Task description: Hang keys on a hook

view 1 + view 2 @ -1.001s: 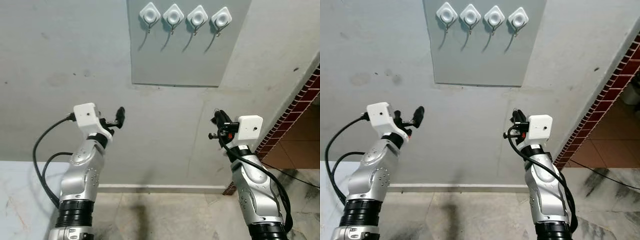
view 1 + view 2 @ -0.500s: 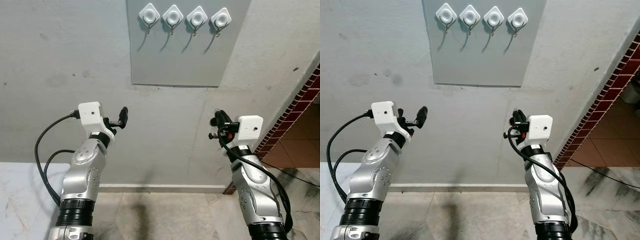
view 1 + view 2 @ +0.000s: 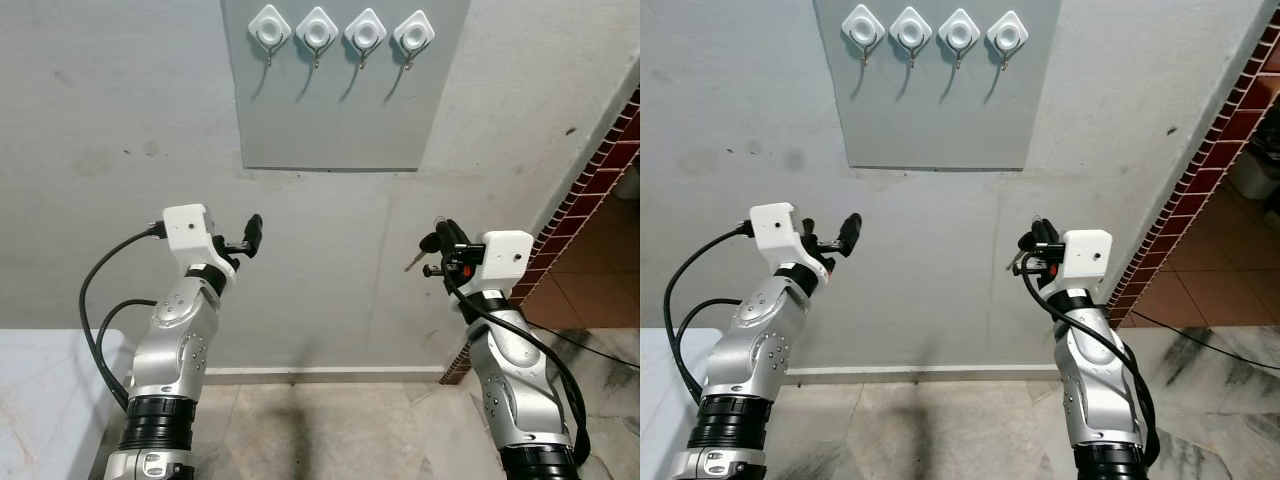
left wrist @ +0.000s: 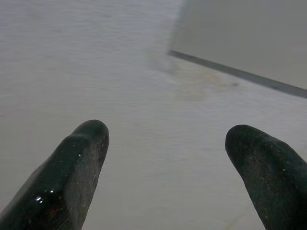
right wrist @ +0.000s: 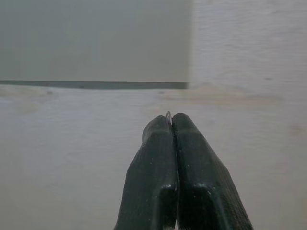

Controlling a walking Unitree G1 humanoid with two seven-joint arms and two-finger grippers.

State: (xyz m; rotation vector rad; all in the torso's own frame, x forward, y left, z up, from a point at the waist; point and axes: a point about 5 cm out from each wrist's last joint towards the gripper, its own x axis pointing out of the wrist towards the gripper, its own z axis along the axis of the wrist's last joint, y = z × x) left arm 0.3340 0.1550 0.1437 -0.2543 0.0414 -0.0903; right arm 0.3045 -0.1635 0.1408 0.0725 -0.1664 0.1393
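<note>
1. Facing a grey wall with a lighter grey panel fixed high on it; along the panel's top, four white hooks in a row, each with a small metal hook hanging below its white base.
2. Raised on the right, below the panel and a little to its right: the right gripper; fingers pressed together, with a thin metal edge just visible between the tips in the right wrist view.
3. Held in that grip: the keys; a small metal piece sticks out toward the wall and downward from the fingers; well below the hooks and apart from them; not yet on any hook.
4. Raised on the left at about the same height: the left gripper; fingers spread wide apart with nothing between them, pointing at the bare wall near the panel's lower corner.
5. To the far right, a brick edge running diagonally; beyond it a reddish tiled floor; at the bottom, a marbled stone floor meeting the wall.
</note>
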